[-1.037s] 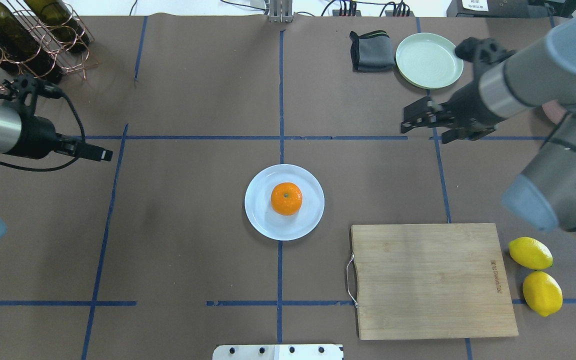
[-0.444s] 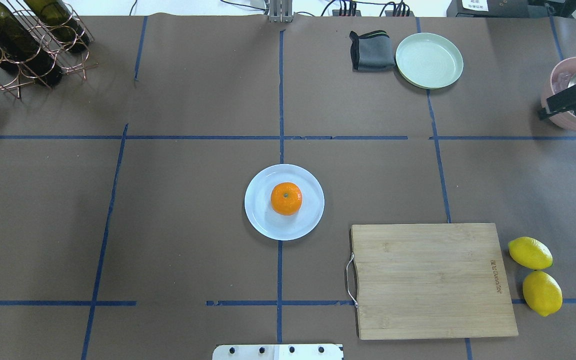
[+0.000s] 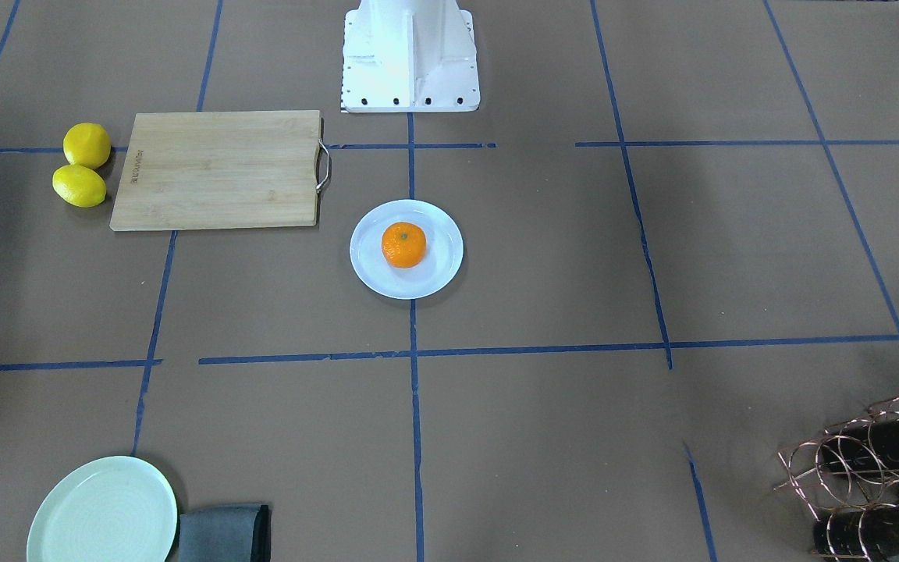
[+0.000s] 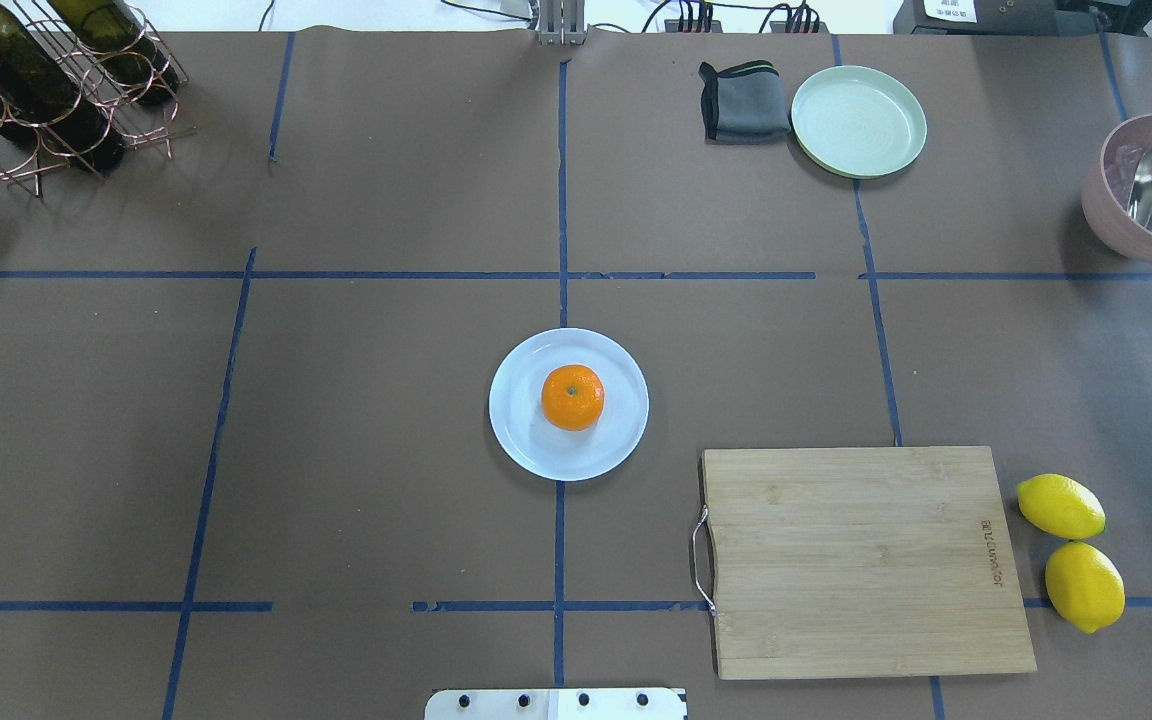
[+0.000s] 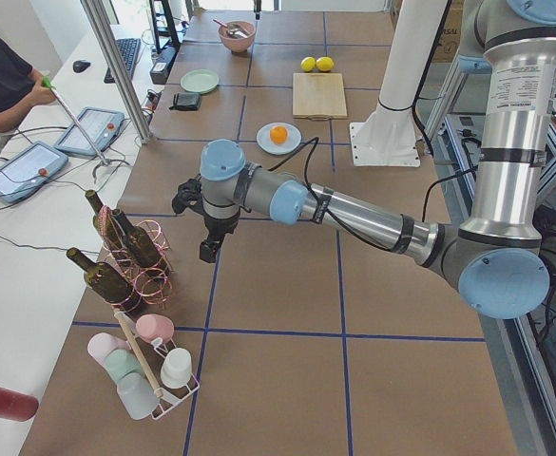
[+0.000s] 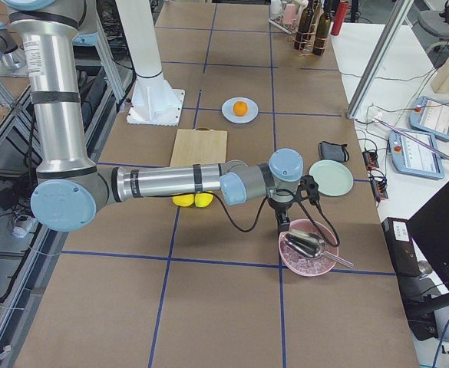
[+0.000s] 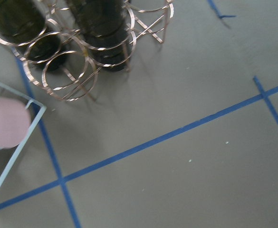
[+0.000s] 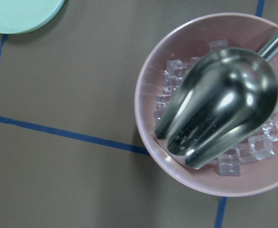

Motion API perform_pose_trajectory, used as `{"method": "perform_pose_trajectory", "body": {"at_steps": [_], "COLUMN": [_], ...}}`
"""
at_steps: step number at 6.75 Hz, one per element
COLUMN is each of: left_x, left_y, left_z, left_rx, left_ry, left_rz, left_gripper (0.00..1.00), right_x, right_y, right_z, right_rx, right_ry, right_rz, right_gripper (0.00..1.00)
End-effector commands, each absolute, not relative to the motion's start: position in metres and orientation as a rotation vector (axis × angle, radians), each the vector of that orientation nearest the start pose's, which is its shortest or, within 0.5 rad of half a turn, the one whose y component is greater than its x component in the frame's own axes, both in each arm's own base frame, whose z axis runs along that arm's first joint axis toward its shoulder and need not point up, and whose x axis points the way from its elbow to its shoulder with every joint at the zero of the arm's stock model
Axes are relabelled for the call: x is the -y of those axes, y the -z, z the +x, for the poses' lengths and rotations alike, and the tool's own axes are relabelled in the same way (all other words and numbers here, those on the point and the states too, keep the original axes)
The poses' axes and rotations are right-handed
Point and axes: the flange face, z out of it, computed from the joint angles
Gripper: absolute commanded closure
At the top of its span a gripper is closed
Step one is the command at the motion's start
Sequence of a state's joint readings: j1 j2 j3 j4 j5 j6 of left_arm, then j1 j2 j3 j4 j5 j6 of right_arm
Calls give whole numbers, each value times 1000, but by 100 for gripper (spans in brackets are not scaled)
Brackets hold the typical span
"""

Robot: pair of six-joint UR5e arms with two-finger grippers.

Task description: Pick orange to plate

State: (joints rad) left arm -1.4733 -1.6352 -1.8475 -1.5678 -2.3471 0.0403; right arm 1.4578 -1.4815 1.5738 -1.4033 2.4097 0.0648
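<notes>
The orange (image 4: 572, 397) sits a little off centre on the pale bluish-white plate (image 4: 516, 440) in the middle of the table, and nothing touches it. The front view shows the same orange (image 3: 403, 244) on the plate (image 3: 367, 269). Both arms are far from it. In the left side view, my left gripper (image 5: 207, 250) hangs over the table beside the wine rack. In the right side view, my right gripper (image 6: 283, 223) hovers at the pink bowl. I cannot tell whether either gripper is open or shut.
A wooden cutting board (image 4: 866, 560) lies right of the plate, with two lemons (image 4: 1060, 506) beyond it. A pale green plate (image 4: 858, 120) and grey cloth (image 4: 744, 102) sit at the far edge, right of centre. The pink bowl (image 4: 1106, 215) holds ice and a metal scoop (image 8: 224, 109). A wine rack (image 4: 46, 80) stands far left.
Both arms have swung outward and left the overhead view, the left one to the left, the right one to the right over the pink bowl. The orange and plate have not moved.
</notes>
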Motion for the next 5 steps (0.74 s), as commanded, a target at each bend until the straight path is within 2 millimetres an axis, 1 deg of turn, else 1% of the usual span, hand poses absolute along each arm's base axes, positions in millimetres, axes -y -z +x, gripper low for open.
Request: {"method": "perform_pose_trajectory", "body": {"at_steps": [1,2,3,4,5], "left_x": [522,510,502,483,486], "left_y": [-483,-482,-495,-519,-525], "left_z": [-27,-30,-31,-31,-30], "left_rx": [-767,-768,-769,-780,-778], "left_ry": [-235,-228,-222,-211,-216], "left_rz": [260,262,241,203,220], "left_gripper": [0,0,0,0,0], "right_x": [540,537,535,533,535], "right_y": [-608,-613,-617,-620,-618], "right_z": [34,38,39,36,37], "right_rx": [830,830,832,838,837], "right_ry": [201,205,216,225,242], "right_rz": [126,104,85,51,57], "right_gripper": [0,0,0,0,0]}}
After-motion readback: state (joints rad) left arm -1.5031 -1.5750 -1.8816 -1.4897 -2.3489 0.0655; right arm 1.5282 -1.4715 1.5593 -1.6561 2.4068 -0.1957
